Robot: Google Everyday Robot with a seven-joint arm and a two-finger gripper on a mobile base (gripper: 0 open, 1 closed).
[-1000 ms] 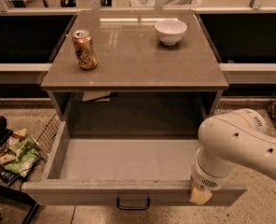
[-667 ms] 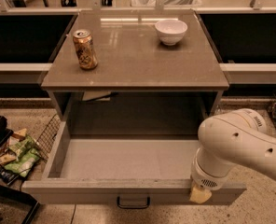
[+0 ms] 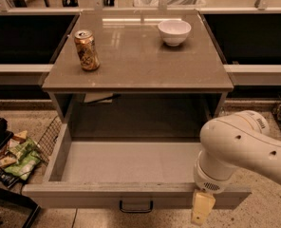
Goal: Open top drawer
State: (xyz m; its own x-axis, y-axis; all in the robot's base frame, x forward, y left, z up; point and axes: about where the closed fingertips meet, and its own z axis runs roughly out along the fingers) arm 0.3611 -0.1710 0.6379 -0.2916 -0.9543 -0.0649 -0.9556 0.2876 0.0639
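Crinkled snack packets (image 3: 17,153) far left, gold cylindrical can (image 3: 86,50) on smooth grey tabletop (image 3: 135,65), top drawer (image 3: 126,163) standing open below, deep matte box, black bail handle (image 3: 136,206), round white bowl (image 3: 174,32), gripper (image 3: 202,208) at drawer front's right end, its state impossible to tell.

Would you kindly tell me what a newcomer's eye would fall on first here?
The top drawer, pulled wide open at the bottom. Then the big white arm at lower right, its tool at the drawer front's right end. A can and a white bowl stand on the tabletop.
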